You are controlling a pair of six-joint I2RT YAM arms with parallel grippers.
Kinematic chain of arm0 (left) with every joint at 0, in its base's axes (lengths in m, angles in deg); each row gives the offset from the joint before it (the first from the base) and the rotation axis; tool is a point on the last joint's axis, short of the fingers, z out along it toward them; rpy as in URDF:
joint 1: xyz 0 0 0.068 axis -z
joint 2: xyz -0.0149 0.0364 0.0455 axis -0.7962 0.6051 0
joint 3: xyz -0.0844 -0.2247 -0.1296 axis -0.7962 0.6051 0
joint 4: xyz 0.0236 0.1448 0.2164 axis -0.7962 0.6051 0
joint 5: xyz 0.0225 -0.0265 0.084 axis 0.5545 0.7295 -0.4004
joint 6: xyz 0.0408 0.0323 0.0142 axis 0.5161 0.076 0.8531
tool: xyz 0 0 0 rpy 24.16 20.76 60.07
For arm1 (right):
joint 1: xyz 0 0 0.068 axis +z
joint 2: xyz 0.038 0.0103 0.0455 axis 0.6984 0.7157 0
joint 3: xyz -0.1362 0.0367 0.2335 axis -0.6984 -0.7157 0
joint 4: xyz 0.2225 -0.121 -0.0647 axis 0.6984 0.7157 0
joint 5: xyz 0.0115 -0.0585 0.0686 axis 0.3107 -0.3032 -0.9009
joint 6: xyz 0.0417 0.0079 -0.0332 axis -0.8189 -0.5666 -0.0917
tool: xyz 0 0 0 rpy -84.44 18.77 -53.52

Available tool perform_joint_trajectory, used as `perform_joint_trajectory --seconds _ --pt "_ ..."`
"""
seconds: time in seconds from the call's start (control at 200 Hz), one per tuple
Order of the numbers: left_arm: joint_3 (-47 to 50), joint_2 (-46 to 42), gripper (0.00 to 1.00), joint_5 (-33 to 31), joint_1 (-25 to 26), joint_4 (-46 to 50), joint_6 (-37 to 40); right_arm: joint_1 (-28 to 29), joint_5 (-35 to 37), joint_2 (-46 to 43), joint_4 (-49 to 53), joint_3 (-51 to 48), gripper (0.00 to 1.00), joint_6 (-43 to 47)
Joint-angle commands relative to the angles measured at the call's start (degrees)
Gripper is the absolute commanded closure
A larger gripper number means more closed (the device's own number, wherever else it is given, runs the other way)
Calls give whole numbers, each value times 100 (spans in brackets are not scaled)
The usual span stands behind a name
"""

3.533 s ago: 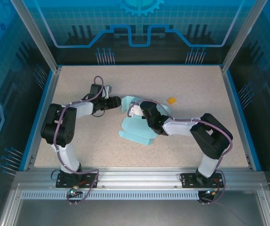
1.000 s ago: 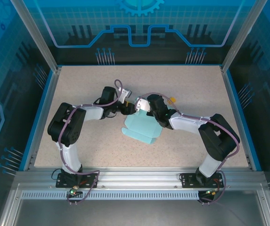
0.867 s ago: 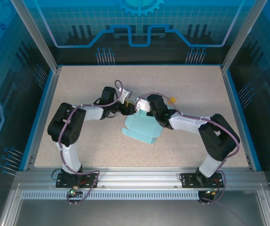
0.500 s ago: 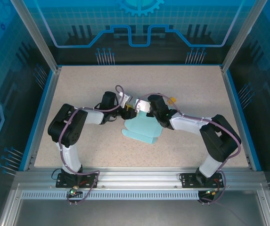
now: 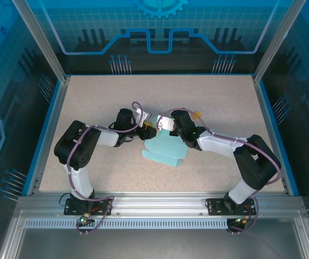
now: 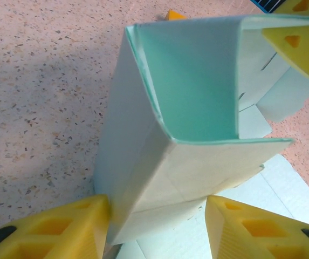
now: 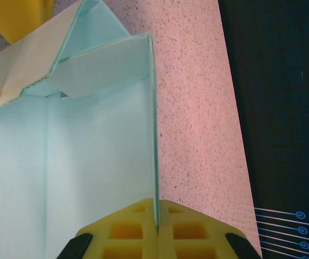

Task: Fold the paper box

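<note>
Half-folded light blue-teal thin card paper box [image 5: 164,149] lies mid bench [image 5: 224,102], between both hands.
The right hand [image 7: 157,213] pinches one upright wall; the left hand [image 6: 157,209] straddles a folded corner, grip unclear. Light, floppy card, probably best held near creases.

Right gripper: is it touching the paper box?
Touching. The right wrist view shows the right gripper shut on an upright wall of the paper box, the card's edge pinched between its yellow fingers.
</note>
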State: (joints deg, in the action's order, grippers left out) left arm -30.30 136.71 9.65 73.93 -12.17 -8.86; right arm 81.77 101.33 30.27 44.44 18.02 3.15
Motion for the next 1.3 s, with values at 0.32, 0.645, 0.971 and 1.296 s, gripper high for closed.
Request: perform_joint_trajectory --seconds 0.32,0.645,0.971,1.296 --pt "-410 -126 47 761 -117 773 222 76 266 254 -187 -18 100 83" --pt "-635 18 60 732 -192 879 236 75 112 210 -78 26 100 82" --pt "-739 160 57 379 -184 797 193 77 -99 188 -11 35 100 -23" --pt "-470 153 52 131 -122 260 126 224 291 314 -465 -310 100 274"
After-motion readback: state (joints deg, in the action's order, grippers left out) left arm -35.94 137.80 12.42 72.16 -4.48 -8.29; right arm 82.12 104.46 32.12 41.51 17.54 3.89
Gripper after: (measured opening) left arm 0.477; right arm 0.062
